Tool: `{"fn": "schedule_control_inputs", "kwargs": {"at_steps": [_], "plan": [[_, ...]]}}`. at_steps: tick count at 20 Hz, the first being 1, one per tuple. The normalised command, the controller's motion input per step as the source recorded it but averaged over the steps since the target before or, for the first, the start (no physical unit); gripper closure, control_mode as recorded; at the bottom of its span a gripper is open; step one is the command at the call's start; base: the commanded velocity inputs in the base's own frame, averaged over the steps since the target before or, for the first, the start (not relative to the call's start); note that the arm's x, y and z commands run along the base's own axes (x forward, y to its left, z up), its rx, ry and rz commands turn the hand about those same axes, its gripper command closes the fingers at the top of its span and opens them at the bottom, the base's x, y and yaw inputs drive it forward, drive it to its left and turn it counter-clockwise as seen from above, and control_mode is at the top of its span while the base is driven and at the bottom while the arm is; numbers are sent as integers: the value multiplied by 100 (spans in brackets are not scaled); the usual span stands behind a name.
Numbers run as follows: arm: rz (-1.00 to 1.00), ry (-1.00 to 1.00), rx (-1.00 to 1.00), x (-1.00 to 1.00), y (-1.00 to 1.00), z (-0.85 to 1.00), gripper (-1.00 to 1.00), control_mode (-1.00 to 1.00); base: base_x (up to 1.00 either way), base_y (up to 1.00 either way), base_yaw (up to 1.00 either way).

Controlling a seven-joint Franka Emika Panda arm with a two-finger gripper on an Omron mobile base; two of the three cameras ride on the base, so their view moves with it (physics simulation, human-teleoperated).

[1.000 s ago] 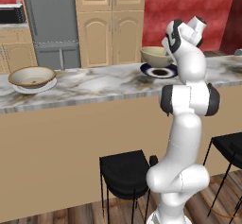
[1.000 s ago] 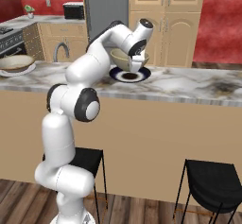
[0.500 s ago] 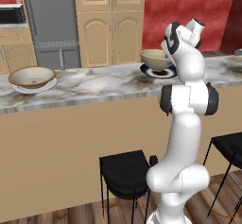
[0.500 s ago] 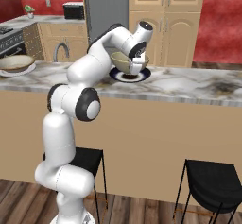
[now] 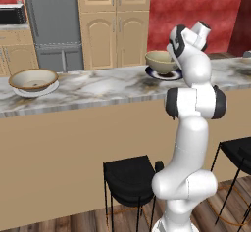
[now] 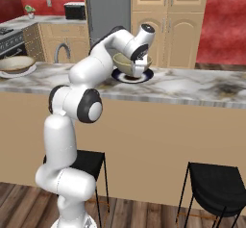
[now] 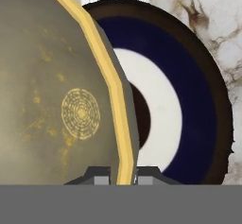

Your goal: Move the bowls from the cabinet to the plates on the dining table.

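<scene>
One bowl [image 5: 33, 79] already sat on its white plate [image 5: 34, 90] far along the worktop [image 5: 108, 86], while the olive bowl [image 6: 129, 63], jaws pinching its rim, had dropped closer over the dark plate [image 7: 189, 100], so release looked near.

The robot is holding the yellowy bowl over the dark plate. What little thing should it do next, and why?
Probably lower a touch and let go. The gripper is shut on the yellowish rim of the deep olive-beige bowl, which sits right over the dark navy plate on the marble dining table. The wide cream bowl already rests on its white plate.
</scene>
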Motion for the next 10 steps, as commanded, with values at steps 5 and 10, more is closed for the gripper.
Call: {"fn": "schedule_control_inputs", "kwargs": {"at_steps": [5,10], "plan": [[0,1,-1,7,0,-9,100,-100,0,0,0],[0,1,0,0,0,0,100,-100,0,0,0]]}}
